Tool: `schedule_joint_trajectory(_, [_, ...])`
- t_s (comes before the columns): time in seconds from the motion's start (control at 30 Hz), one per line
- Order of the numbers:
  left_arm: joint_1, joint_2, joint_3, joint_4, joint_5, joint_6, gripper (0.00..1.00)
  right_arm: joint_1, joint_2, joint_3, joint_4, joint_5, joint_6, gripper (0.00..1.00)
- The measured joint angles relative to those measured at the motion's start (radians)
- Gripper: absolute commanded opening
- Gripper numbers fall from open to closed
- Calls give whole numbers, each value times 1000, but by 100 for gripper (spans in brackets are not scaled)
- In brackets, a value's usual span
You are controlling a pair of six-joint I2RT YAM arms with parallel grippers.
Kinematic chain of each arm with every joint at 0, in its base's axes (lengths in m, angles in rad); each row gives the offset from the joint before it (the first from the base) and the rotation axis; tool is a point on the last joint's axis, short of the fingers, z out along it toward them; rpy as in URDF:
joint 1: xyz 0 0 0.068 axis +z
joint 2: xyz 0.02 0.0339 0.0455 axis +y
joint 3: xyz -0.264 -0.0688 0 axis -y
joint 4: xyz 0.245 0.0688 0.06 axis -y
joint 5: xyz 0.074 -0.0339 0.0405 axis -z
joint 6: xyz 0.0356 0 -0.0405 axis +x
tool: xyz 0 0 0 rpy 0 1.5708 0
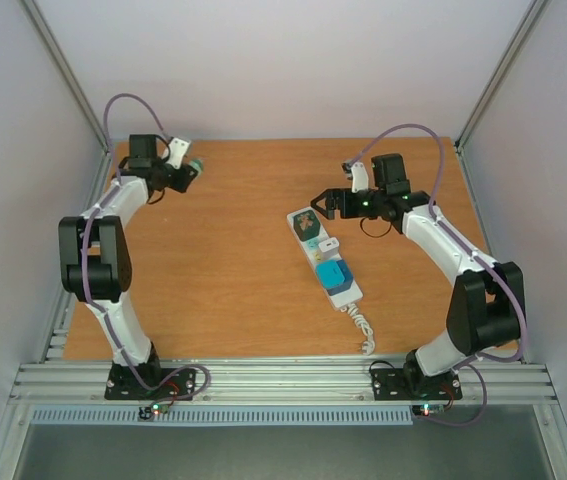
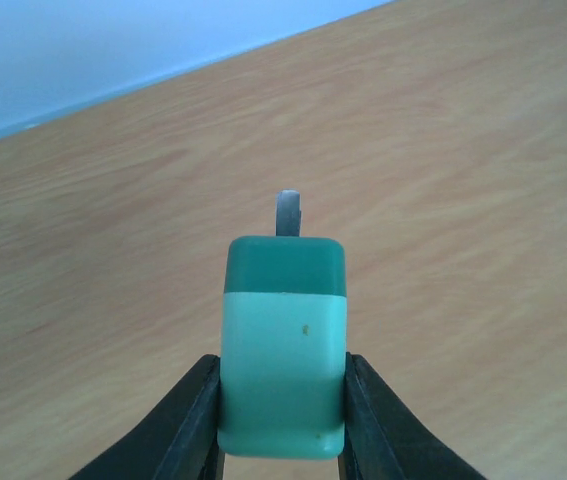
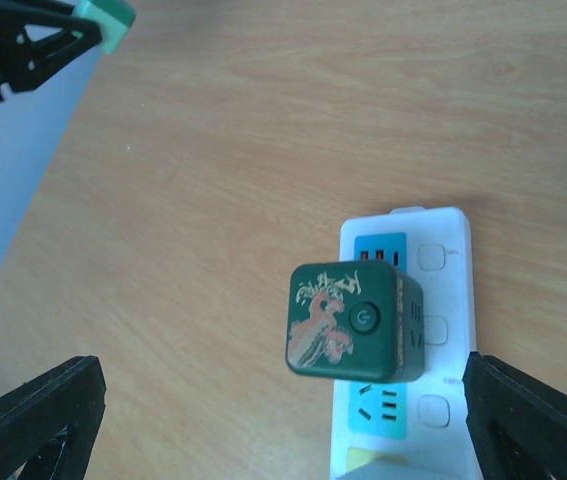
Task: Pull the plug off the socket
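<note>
Left wrist crops our left fingers, clamped on mint plug; right fingers gape empty, tabletop open nine o'clock.

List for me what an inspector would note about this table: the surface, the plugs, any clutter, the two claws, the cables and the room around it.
Surface: brown wooden tabletop, flat.
Job's things: long white power strip with pastel panels lies right of centre. It carries a dark green cube plug with an orange pattern, a small white plug and a blue plug. A mint green plug with a darker cap is held far from the strip.
Clutter: nothing seen.
Grippers: left gripper shut on the mint plug; right gripper open, by the cube plug.
Cables: short curly white cord at the strip's near end; purple cables along both arms.
Surroundings: pale walls; metal rails at the near edge.
</note>
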Motion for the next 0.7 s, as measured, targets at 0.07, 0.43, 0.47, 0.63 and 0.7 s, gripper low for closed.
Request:
schedule_joint_trajectory(0.07, [35, 34, 43, -20, -45, 16, 20, -5, -21, -17, -6, -10, 0, 99])
schedule_joint_trajectory(0.43, [101, 183, 162, -17, -420, 128, 20, -5, -37, -45, -21, -43, 0, 98])
schedule_joint_trajectory(0.47, [101, 196, 166, -10, -451, 143, 20, -5, -37, -45, -21, -45, 0, 99])
schedule_joint_trajectory(0.63, [100, 265, 191, 32, -590, 225, 20, -5, -37, -48, -23, -54, -1, 99])
schedule_joint_trajectory(0.7, [100, 298, 201, 58, -636, 259, 20, -5, -37, -48, -22, -58, -1, 98])
